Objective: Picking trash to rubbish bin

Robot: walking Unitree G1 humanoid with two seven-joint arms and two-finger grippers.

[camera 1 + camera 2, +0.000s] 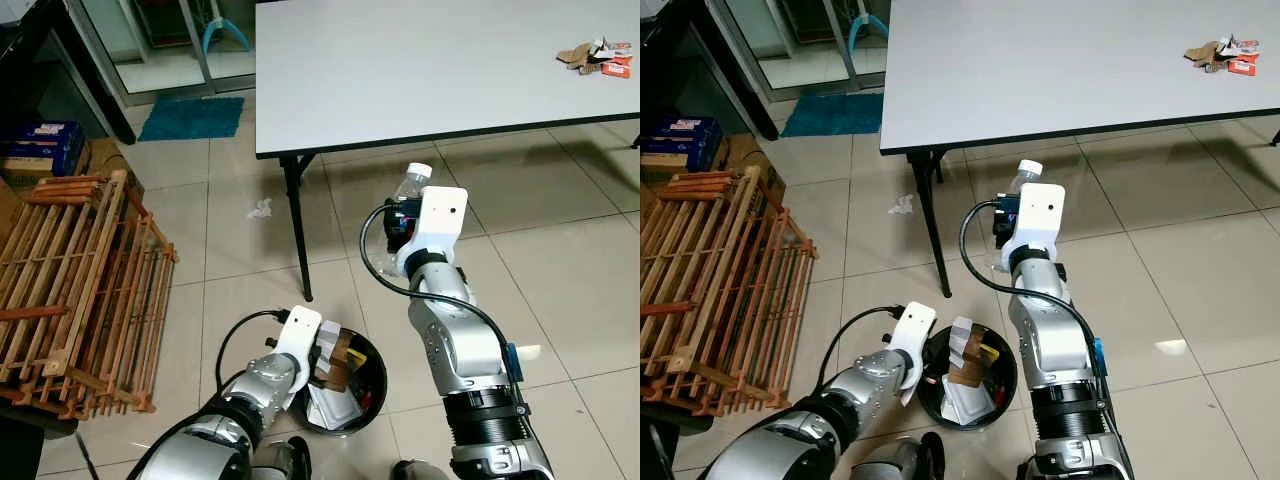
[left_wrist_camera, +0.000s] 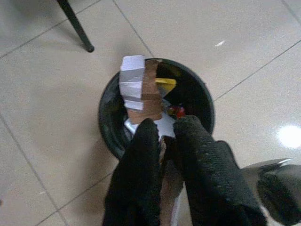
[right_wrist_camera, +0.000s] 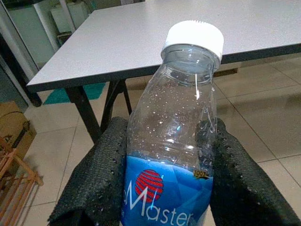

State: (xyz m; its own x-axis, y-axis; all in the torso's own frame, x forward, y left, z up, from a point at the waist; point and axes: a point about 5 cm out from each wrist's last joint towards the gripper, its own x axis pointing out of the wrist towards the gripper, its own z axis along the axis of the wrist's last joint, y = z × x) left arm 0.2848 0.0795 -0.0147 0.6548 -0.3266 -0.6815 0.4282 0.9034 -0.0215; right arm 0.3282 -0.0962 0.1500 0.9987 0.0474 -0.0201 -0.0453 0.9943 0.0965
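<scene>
Two grippers work. In your head view, the left gripper [image 1: 325, 352] pinches folded brown-and-white cardboard [image 1: 333, 360] above the round black rubbish bin [image 1: 372, 392]. Your right wrist view: right gripper [image 3: 164, 188] clamps a clear plastic water bottle [image 3: 176, 141] mid-body; light, slippery, crushable.

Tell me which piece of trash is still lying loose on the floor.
The small crumpled white paper scrap beside the black table leg; the clear plastic bottle sits in the right pincer, the folded cardboard in the left pincer.
</scene>
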